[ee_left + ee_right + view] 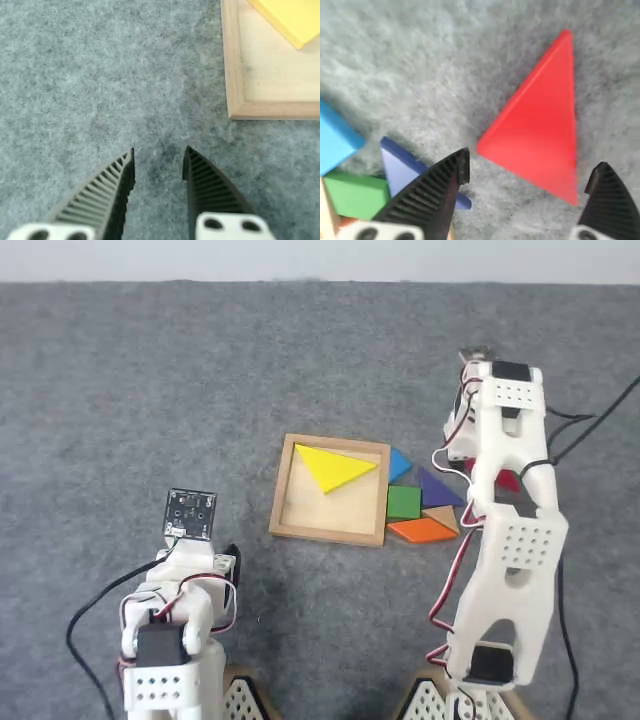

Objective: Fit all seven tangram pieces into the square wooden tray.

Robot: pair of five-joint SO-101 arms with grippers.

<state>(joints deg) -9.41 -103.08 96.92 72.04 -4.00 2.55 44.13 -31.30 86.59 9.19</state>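
right gripper (534, 162): jaws spread wide and holding nothing, poised over the flat red wooden triangle (540, 135), one finger at its near corner and the other beyond its far edge; contact with the piece cannot be told.

red triangle: lies flat on the grey felt-covered table (150, 390), outside the square wooden tray (330, 533), apart from the other loose pieces. judged stiff, thin and light, with smooth painted faces likely to slip. since no two edges run parallel, a pinch could squirt it sideways. the best hold is probably long edge against the opposite corner, fingers pressed low into the felt.

loose pieces just beside the tray: blue piece (399, 464), purple triangle (437, 488), green square (403, 502), orange parallelogram (420, 530) and a small tan piece (443, 517), clustered and touching.

tray contents: one large yellow triangle (335, 467) in the upper part. six pieces left to place.

left gripper (159, 151): jaws narrowly parted, empty, over bare felt near a tray corner.
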